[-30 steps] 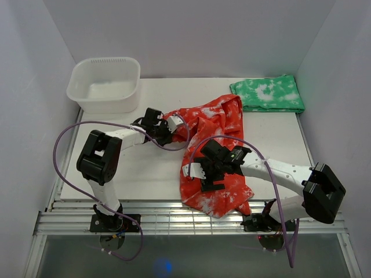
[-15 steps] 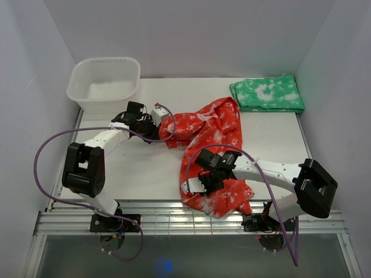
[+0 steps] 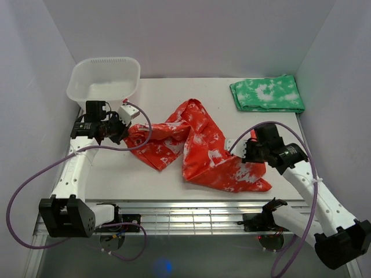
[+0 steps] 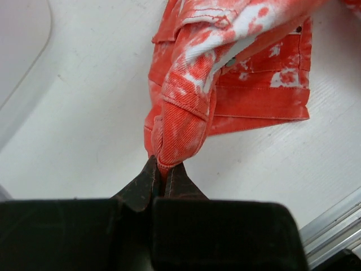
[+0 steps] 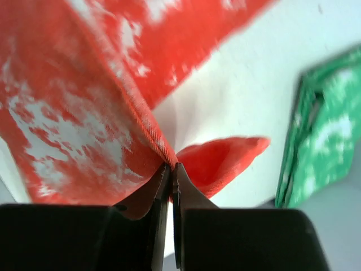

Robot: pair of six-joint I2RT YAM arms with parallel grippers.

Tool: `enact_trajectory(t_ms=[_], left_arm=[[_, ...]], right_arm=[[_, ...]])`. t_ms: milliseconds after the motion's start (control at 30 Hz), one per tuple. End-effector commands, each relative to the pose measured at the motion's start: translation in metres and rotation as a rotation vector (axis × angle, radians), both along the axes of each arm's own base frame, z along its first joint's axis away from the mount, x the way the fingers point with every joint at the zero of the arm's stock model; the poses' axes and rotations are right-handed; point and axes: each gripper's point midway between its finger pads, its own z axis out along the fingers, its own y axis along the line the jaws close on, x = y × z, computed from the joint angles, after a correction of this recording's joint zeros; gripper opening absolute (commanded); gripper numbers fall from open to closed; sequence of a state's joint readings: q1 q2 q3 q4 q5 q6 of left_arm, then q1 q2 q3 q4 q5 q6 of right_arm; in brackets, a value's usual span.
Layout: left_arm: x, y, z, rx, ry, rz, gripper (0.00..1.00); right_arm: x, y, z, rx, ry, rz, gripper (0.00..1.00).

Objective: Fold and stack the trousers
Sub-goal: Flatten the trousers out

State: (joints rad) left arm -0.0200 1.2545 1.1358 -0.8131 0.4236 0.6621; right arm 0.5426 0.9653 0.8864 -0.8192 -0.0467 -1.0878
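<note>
The red-orange trousers [image 3: 194,145] with white blotches lie stretched across the middle of the table, pulled between both arms. At the left end my left gripper [image 3: 124,130] is shut on a bunched fold of the waist [image 4: 180,135], the cloth pinched at the fingertips [image 4: 163,169]. At the right end my right gripper [image 3: 248,152] is shut on a hem edge [image 5: 152,135], which runs taut up from the fingertips [image 5: 171,168]. A loose red flap [image 5: 225,158] hangs just beyond the right fingers.
A white plastic tub [image 3: 104,84] stands at the back left, close behind the left gripper. A folded green cloth with white blotches [image 3: 268,94] lies at the back right, also seen in the right wrist view [image 5: 321,130]. The table's front edge has a metal rail [image 3: 185,211].
The right gripper closed on the trousers' hem and swung right. The left gripper pulled its end left toward the tub. The heap of cloth has spread out between them.
</note>
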Motion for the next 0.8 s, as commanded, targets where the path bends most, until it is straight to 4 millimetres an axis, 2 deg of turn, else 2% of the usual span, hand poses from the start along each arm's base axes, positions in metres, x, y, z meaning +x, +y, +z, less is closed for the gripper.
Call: enact_trajectory(t_ms=[0, 33, 67, 133, 167, 233, 267, 300, 333, 367, 400, 433, 467, 533, 633, 667, 700, 733, 767], left_arm=[[-0.022, 0.01, 0.019, 0.08, -0.06, -0.053, 0.0], [-0.023, 0.014, 0.027, 0.098, -0.094, -0.038, 0.0], [-0.021, 0.018, 0.033, 0.104, -0.118, -0.017, 0.0], [-0.013, 0.022, 0.047, 0.105, -0.179, 0.026, 0.0], [-0.007, 0.041, 0.053, 0.12, -0.199, 0.104, 0.0], [0.006, 0.052, 0.066, 0.11, -0.253, 0.177, 0.0], [0.012, 0.063, 0.072, 0.112, -0.269, 0.221, 0.0], [0.017, 0.068, 0.079, 0.104, -0.294, 0.244, 0.0], [0.02, 0.072, 0.083, 0.094, -0.297, 0.266, 0.0], [0.022, 0.079, 0.085, 0.076, -0.292, 0.303, 0.0], [0.022, 0.084, 0.096, 0.06, -0.313, 0.32, 0.0], [0.022, 0.081, 0.1, 0.048, -0.321, 0.313, 0.0], [0.02, 0.084, 0.104, 0.043, -0.331, 0.321, 0.0], [0.013, 0.084, 0.118, 0.036, -0.378, 0.321, 0.0], [-0.001, 0.081, 0.137, 0.019, -0.432, 0.314, 0.0], [-0.006, 0.082, 0.14, 0.018, -0.444, 0.315, 0.0], [-0.012, 0.079, 0.142, 0.016, -0.445, 0.305, 0.0], [-0.023, 0.074, 0.153, 0.012, -0.479, 0.289, 0.0], [-0.029, 0.072, 0.158, 0.013, -0.496, 0.285, 0.0]], right_arm=[[0.026, -0.051, 0.038, -0.056, -0.145, -0.095, 0.08], [0.031, -0.059, 0.046, -0.034, -0.166, -0.123, 0.08], [0.041, -0.082, 0.062, -0.023, -0.204, -0.215, 0.08], [0.054, -0.102, 0.076, 0.009, -0.239, -0.285, 0.08], [0.065, -0.132, 0.097, 0.018, -0.302, -0.389, 0.08], [0.08, -0.15, 0.109, 0.072, -0.316, -0.461, 0.08], [0.086, -0.173, 0.12, 0.083, -0.349, -0.538, 0.08], [0.093, -0.182, 0.141, 0.103, -0.39, -0.574, 0.08], [0.102, -0.19, 0.143, 0.147, -0.371, -0.619, 0.08], [0.103, -0.208, 0.152, 0.163, -0.388, -0.682, 0.08], [0.106, -0.225, 0.169, 0.201, -0.418, -0.738, 0.08], [0.11, -0.223, 0.176, 0.213, -0.43, -0.723, 0.08], [0.106, -0.24, 0.182, 0.227, -0.447, -0.782, 0.08], [0.102, -0.261, 0.197, 0.242, -0.496, -0.829, 0.08], [0.093, -0.276, 0.209, 0.276, -0.533, -0.854, 0.08], [0.084, -0.291, 0.214, 0.273, -0.552, -0.893, 0.08], [0.079, -0.295, 0.216, 0.278, -0.561, -0.903, 0.08], [0.073, -0.295, 0.221, 0.294, -0.578, -0.887, 0.08], [0.06, -0.311, 0.221, 0.286, -0.591, -0.933, 0.08]])
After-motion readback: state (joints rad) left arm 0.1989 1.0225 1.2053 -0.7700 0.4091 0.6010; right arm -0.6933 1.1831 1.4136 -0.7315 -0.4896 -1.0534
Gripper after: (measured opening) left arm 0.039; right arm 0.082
